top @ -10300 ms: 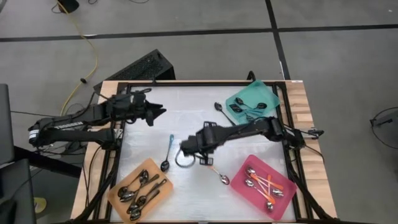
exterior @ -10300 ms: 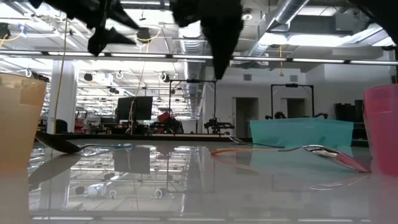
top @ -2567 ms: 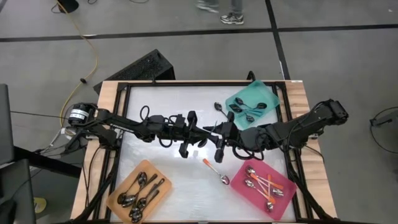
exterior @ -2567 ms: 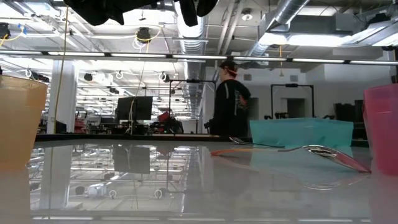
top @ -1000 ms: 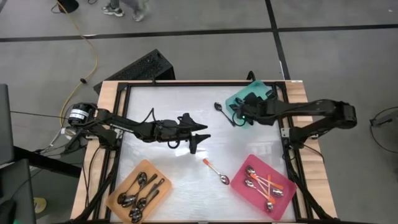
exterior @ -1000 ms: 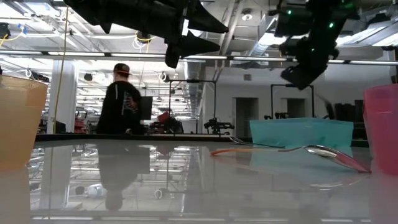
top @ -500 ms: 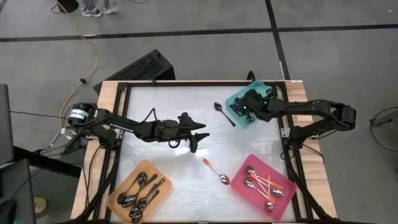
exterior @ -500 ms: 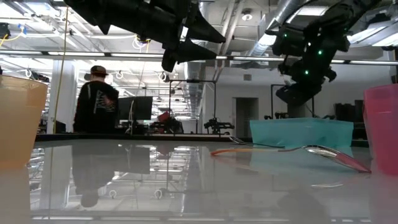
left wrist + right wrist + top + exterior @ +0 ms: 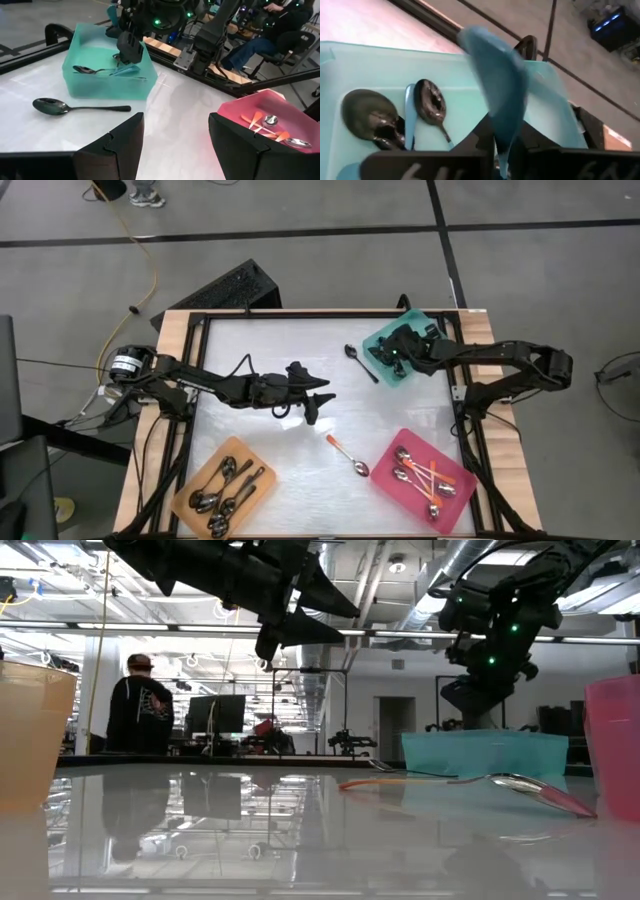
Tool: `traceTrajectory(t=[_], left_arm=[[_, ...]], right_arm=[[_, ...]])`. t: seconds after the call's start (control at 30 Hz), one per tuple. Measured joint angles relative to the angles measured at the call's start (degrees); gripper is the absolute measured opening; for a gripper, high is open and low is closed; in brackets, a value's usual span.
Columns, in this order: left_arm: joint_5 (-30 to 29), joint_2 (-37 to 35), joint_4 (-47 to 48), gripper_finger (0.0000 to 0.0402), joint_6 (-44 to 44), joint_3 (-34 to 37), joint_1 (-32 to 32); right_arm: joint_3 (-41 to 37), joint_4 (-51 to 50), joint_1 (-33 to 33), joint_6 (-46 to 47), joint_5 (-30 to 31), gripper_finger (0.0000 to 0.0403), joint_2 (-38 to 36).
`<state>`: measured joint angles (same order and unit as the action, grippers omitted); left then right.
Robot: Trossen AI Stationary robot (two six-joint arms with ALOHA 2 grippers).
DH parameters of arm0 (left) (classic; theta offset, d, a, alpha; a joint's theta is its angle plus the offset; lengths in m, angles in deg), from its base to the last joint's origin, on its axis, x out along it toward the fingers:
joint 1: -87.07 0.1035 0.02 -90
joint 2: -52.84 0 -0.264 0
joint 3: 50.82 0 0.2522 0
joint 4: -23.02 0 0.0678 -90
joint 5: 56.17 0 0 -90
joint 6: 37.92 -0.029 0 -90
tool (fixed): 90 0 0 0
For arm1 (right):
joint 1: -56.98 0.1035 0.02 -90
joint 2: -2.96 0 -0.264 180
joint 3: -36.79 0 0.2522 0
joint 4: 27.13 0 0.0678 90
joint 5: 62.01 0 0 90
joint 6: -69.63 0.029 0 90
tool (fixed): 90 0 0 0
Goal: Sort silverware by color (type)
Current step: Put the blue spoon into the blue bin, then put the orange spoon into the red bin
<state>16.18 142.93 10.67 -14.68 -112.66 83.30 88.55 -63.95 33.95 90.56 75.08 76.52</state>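
My right gripper (image 9: 392, 358) hangs over the teal tray (image 9: 425, 330) at the far right and is shut on a teal-handled spoon (image 9: 495, 85). Two dark-bowled spoons (image 9: 431, 102) lie inside the tray. A dark spoon (image 9: 360, 364) lies flat on the table beside the tray's left wall. An orange-handled spoon (image 9: 349, 455) lies flat near the middle. My left gripper (image 9: 322, 402) hovers open above mid-table and touches nothing. My right gripper pinches the spoon's teal handle (image 9: 503, 142) between its two fingers, slanting down from the table's right side. The handle's wide end juts out past the fingertips, over the inside of the tray. Whether the spoon's lower end (image 9: 125, 70) touches the tray I cannot tell.
A pink tray (image 9: 455, 500) with orange-handled spoons sits at the near right. An orange tray (image 9: 190, 480) with dark spoons sits at the near left. A black frame (image 9: 300, 313) rims the table. A person (image 9: 140, 715) walks in the room behind.
My right gripper has sunk over the teal tray, moving far toward the table's right edge with the teal-handled spoon. My left gripper has sunk and moved toward mid-table. The person in the background has walked toward the left.
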Motion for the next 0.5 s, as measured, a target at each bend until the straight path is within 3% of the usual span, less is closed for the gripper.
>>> traceTrajectory(t=[0.2,0.5], left_arm=[[0.0,0.0,1.0,0.0206,0.0,0.0,0.0],[-0.4,0.0,1.2,0.0206,0.2,0.0,0.0]], right_arm=[[0.0,0.0,0.0,0.2,-3.5,0.0113,0.0],[0.1,0.2,0.0,1.5,-3.9,0.0217,-0.2]])
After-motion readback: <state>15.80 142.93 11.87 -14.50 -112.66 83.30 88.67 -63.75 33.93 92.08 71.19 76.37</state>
